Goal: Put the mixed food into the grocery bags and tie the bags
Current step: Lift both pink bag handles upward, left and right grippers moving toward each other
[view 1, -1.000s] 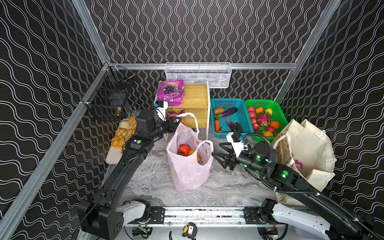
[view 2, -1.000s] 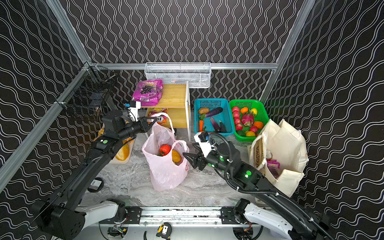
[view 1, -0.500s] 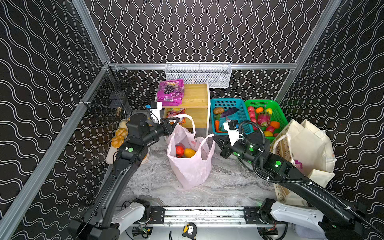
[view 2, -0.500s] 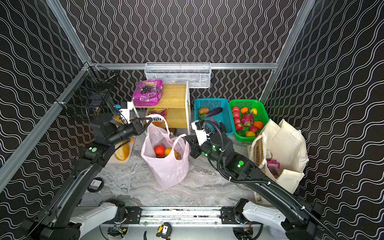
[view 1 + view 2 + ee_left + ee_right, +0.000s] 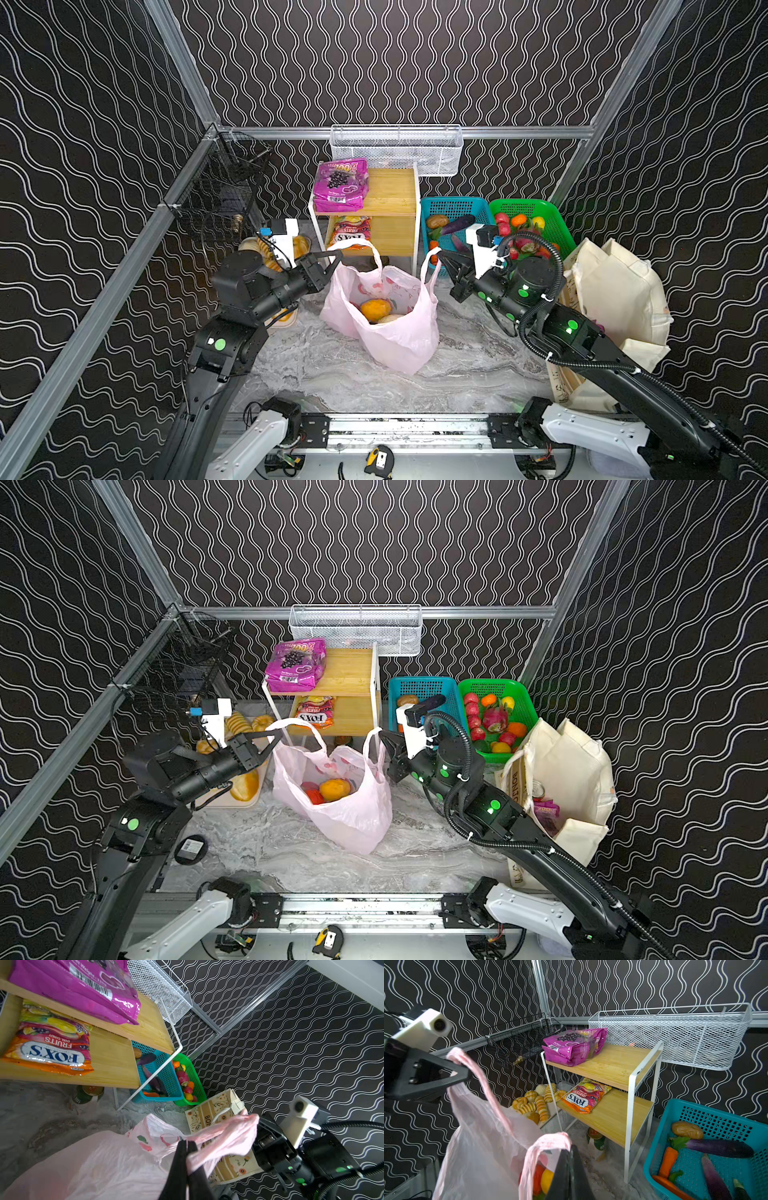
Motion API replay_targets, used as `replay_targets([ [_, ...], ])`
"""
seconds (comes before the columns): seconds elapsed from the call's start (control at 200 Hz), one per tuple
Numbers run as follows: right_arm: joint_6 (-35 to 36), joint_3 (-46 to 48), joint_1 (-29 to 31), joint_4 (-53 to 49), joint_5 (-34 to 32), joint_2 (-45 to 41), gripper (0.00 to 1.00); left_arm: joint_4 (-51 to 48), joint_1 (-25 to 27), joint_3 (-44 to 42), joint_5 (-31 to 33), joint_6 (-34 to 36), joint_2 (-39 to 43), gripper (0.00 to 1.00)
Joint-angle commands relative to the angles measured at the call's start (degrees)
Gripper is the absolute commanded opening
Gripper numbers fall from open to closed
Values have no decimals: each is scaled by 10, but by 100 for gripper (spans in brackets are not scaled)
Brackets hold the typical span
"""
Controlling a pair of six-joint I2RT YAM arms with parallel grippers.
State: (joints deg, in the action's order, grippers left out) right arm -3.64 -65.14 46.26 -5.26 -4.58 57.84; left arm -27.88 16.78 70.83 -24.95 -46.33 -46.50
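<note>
The left fingers (image 5: 326,268) are clenched on one handle of the pink bag (image 5: 395,340). The right fingers (image 5: 453,264) pinch the other handle.

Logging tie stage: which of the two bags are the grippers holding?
The pink plastic bag, centre: the left gripper and the right gripper are each shut on it, one per side. The cream tote at the right is not gripped.

A two-tier wooden shelf (image 5: 392,187) with a white frame stands at the far middle of the grey marbled tabletop (image 5: 311,365), just below a white wire basket (image 5: 397,151) hung on the far wall. To its right a blue mesh basket (image 5: 453,203) and a green mesh basket (image 5: 519,205) sit touching side by side. A black wire basket (image 5: 220,187) hangs on the left wall, and a yellow tape measure (image 5: 379,457) lies at the near edge.
</note>
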Motion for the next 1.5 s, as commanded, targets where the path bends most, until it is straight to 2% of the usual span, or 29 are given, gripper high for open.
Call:
replay_targets([
  [0.0,-18,11,-19,61,42,11,0,-62,0,5,5,3,22,13],
  [0.115,-28,15,-36,80,117,36,0,-107,0,9,-1,49,17,43],
  [0.175,-17,19,-36,90,149,44,0,-143,0,36,-3,86,0,52],
  [0.29,-6,27,-36,98,165,49,0,-241,0,119,79,168,-37,72],
  [0.34,7,29,-36,97,166,48,0,-256,0,152,98,200,-49,74],
  [0.41,13,32,-36,97,171,46,0,-242,0,180,73,233,-69,74],
  [0.465,15,33,-36,99,174,46,0,-208,0,192,14,250,-90,73],
  [0.521,19,33,-36,100,177,46,0,-162,0,197,-71,256,-116,71],
  [0.621,13,37,-36,107,182,47,0,-72,1,200,-223,217,-173,63],
  [0.686,9,42,-36,112,181,43,0,-11,13,188,-270,190,-199,61],
  [0.771,6,46,-36,114,180,37,0,4,53,186,-247,210,-220,60],
  [0.991,2,53,-36,121,185,23,0,-110,163,249,-168,323,-303,60],
  [1.101,0,58,-36,122,186,16,0,-140,187,264,-117,353,-330,56],
  [1.261,1,60,-36,119,186,12,0,-134,197,267,-118,367,-350,35],
  [1.346,5,58,-36,113,183,13,0,-130,198,266,-108,367,-347,19],
  [1.416,10,59,-36,108,181,12,0,-115,198,255,-98,361,-335,0],
  [1.456,12,60,-36,104,179,11,0,-106,198,249,-93,355,-329,0],
  [1.496,17,64,-36,98,178,8,13,-99,198,248,-88,346,-322,0],
])
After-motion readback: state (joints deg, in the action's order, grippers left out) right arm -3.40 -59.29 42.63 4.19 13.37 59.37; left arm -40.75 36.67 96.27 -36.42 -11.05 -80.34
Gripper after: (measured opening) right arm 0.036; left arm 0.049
